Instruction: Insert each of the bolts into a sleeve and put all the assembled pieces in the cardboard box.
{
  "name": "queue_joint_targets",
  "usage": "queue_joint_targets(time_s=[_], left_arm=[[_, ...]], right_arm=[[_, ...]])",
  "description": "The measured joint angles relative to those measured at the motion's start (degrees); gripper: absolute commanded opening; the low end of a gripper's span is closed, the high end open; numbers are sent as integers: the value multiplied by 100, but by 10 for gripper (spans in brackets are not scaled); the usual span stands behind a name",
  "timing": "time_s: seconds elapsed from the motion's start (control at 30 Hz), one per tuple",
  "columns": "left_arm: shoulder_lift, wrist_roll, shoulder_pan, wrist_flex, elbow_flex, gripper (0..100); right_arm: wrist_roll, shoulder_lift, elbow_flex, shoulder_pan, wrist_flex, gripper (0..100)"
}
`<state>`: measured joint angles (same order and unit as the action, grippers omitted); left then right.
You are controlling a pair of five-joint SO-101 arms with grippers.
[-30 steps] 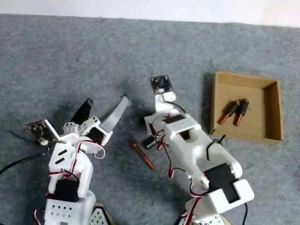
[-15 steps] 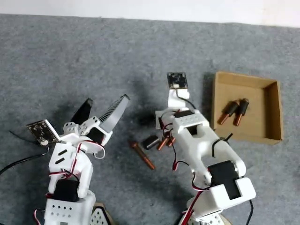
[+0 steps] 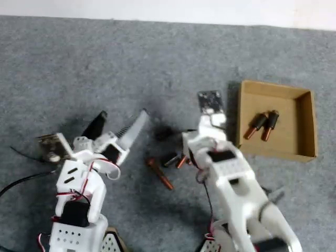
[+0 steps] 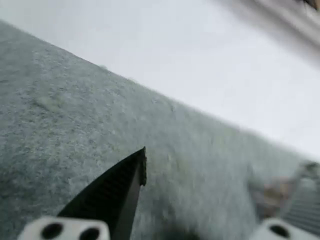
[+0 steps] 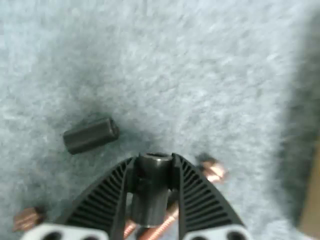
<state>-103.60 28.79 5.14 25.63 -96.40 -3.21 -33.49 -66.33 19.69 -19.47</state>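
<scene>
My right gripper (image 5: 152, 162) is shut on a black sleeve (image 5: 150, 192), held just above the grey carpet. A second black sleeve (image 5: 91, 135) lies loose nearby, with copper bolt heads (image 5: 212, 170) beside the jaws. From above, the right arm (image 3: 223, 160) covers its own gripper. Beside it lie a dark sleeve (image 3: 169, 159), two partly hidden copper bolts (image 3: 181, 161) and a third in full view. My left gripper (image 3: 118, 125) stands open and holds nothing, left of these parts; its black finger (image 4: 127, 185) shows over bare carpet.
The cardboard box (image 3: 273, 86) sits at the right, with two assembled pieces (image 3: 257, 123) (image 3: 269, 125) lying inside. Open carpet stretches across the far and left side. A white wall borders the far edge.
The right arm has swung to the right, its wrist camera moving nearer the box. The left arm shifted slightly to the right, its jaws still open.
</scene>
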Motion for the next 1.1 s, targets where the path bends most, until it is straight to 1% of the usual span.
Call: queue_joint_targets(time_s=[0.07, 0.13, 0.2, 0.27, 0.33, 0.4, 0.5, 0.57, 0.67, 0.77, 0.87, 1.1], left_arm=[[0, -615, 431, 202, 0, 220], [0, -949, 765, 290, 0, 254], [0, -1046, 905, 387, 0, 293], [0, -1081, 1160, 571, 0, 308], [0, -1178, 1486, 747, 0, 296], [0, -1363, 1811, 905, 0, 264], [0, -1618, 2119, 985, 0, 234], [18, -1776, 2189, 985, 0, 245], [396, -1855, 2268, 985, -18, 268], [1064, -1873, 2497, 941, 35, 270], [2110, -1873, 2646, 563, 308, 274], [5582, -1873, 2673, -730, 1688, 274]], right_arm=[[26, -607, -352, -176, 62, 4], [26, -1196, -633, -387, 62, 4], [26, -1723, -826, -633, 70, 4], [26, -2171, -1029, -879, 70, 4], [26, -2549, -1196, -1099, 70, 4], [26, -2813, -1327, -1275, 70, 4], [26, -3051, -1459, -1354, 70, 4], [26, -3103, -1495, -1354, 70, 4], [26, -3121, -1495, -1380, 70, 4], [26, -3121, -1495, -1371, 70, 4], [26, -3121, -1495, -1371, 70, 4], [26, -3121, -1495, -1371, 70, 4]])
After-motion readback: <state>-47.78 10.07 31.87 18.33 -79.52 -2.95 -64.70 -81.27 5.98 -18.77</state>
